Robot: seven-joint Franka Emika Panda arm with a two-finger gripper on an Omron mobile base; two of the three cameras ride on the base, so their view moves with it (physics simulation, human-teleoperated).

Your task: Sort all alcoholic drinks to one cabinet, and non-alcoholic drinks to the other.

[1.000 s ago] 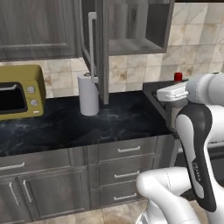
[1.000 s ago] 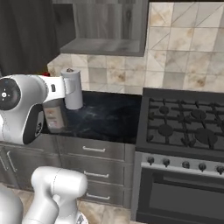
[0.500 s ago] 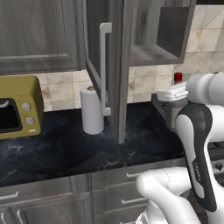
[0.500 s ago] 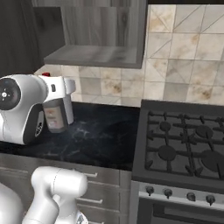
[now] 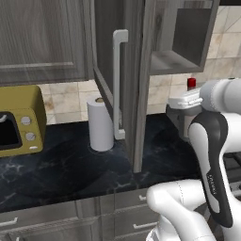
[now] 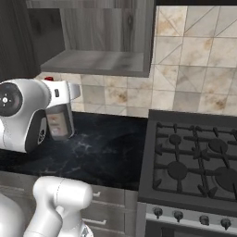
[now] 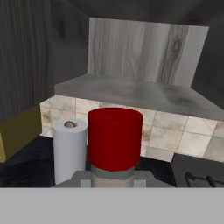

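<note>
A stout clear-grey bottle (image 6: 59,123) with a red cap (image 5: 191,83) hangs upright above the black counter, and my gripper (image 6: 61,98) is shut on its neck. In the hand view the red cap (image 7: 114,138) stands just ahead of the camera, with my gripper (image 7: 113,178) closed below it. The open wall cabinet's bare shelf (image 6: 92,62) lies above and a little beyond the bottle. From the hand that shelf (image 7: 131,92) shows straight ahead. The cabinet door (image 5: 134,84) stands open to the bottle's left.
A white paper towel roll (image 5: 100,123) stands on the black counter (image 5: 70,164), left of the open door. A yellow toaster oven (image 5: 19,120) sits at the far left. A gas stove (image 6: 194,157) adjoins the counter on the right.
Both base views have shifted as the base moved. The cabinet and its shelf now look larger and closer. The bottle stays in the shut gripper, unchanged against the arm.
</note>
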